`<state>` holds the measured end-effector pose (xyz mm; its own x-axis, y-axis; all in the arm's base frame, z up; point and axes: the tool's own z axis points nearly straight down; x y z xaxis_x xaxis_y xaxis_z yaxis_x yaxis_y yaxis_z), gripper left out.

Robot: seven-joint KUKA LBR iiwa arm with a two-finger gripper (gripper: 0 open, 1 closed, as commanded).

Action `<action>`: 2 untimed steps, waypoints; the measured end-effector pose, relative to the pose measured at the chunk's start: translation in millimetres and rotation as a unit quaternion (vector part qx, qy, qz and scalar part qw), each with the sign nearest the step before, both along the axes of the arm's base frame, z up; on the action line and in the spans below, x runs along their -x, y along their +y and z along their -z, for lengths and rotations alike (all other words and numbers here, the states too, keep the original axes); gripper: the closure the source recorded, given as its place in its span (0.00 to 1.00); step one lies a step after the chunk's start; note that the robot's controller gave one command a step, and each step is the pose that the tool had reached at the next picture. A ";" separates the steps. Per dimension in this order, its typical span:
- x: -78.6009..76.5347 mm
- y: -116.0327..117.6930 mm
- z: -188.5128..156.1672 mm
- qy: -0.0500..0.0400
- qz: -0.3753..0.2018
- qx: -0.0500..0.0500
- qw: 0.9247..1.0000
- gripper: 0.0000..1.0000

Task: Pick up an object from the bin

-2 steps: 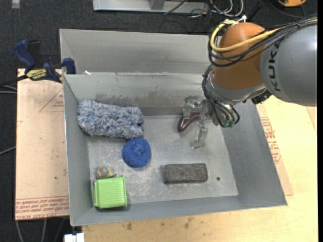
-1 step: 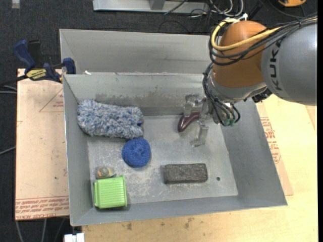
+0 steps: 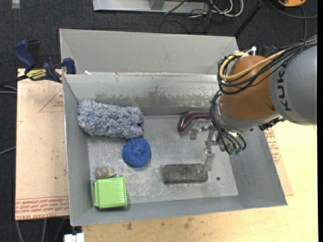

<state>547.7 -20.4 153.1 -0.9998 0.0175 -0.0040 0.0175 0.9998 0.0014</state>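
A: Gripper, where?

B: The gripper point(image 3: 206, 160) is low in the right half of the grey metal bin point(image 3: 75, 135), hanging under the arm's orange cover point(image 3: 247, 95). Its tip sits at the right end of a dark grey flat block point(image 3: 181, 174).

A: Claw clenched or released?

B: Cannot tell, the wrist and yellow-black cables point(image 3: 237, 67) hide too much. The tip looks to be touching the block, but a grasp can't be confirmed.

A: Block position?

B: It lies flat on the bin floor, near side, right of centre, long side running left to right, apart from everything else.

A: Closest neighbours?

B: A maroon curved piece point(image 3: 187, 120) lies just far of the gripper, by the far wall, partly under the wrist. A blue round scrubber point(image 3: 137, 152) sits left of the block, near the middle.

A: The rest?

B: A blue-and-white woolly cloth point(image 3: 108, 119) lies far left, just beyond the scrubber. A green ridged block point(image 3: 109, 192) sits in the near left corner, with a small round shell-like thing point(image 3: 104, 172) just far of it, almost touching. Nothing is heaped; all items are spread singly
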 end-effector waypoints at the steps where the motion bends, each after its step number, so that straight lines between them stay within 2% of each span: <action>1: 10.8 8.3 28.5 0.004 -0.050 0.001 0.999 0.00; 2: 53.6 -13.9 67.5 0.001 0.013 -0.001 1.000 1.00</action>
